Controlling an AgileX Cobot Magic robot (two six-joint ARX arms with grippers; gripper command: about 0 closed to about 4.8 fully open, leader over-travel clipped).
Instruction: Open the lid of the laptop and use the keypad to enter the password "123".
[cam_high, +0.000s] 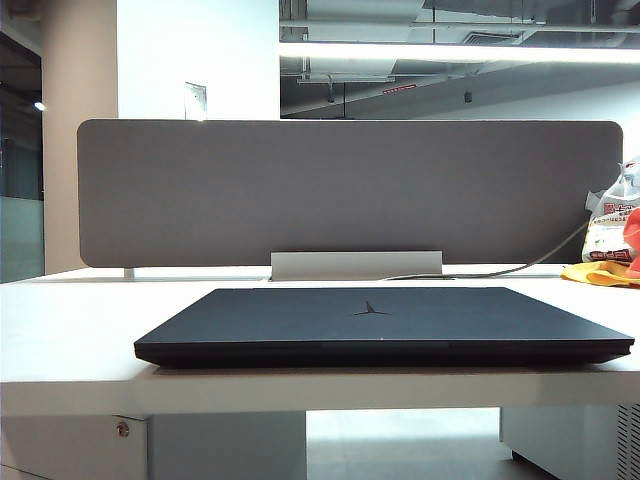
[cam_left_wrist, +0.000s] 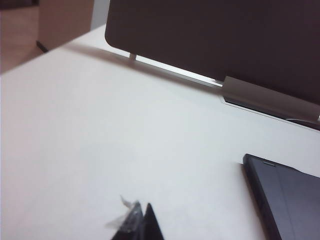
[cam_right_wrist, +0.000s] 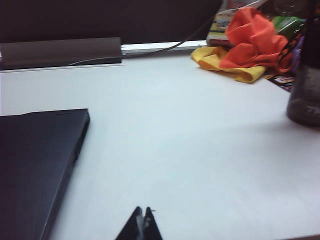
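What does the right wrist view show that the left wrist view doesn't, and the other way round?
Only the right wrist view shows the orange cloth on a yellow cloth, and the shut right gripper above bare table right of the laptop. Only the left wrist view shows the divider board's rounded corner and the shut left gripper left of the laptop. Both share the white table, the closed laptop and the grey divider board.

We count one laptop (cam_high: 384, 327) (lid (cam_high: 380, 312) shut), one divider board (cam_high: 350, 192), two cloths: orange (cam_right_wrist: 252, 37), yellow (cam_right_wrist: 225, 62).
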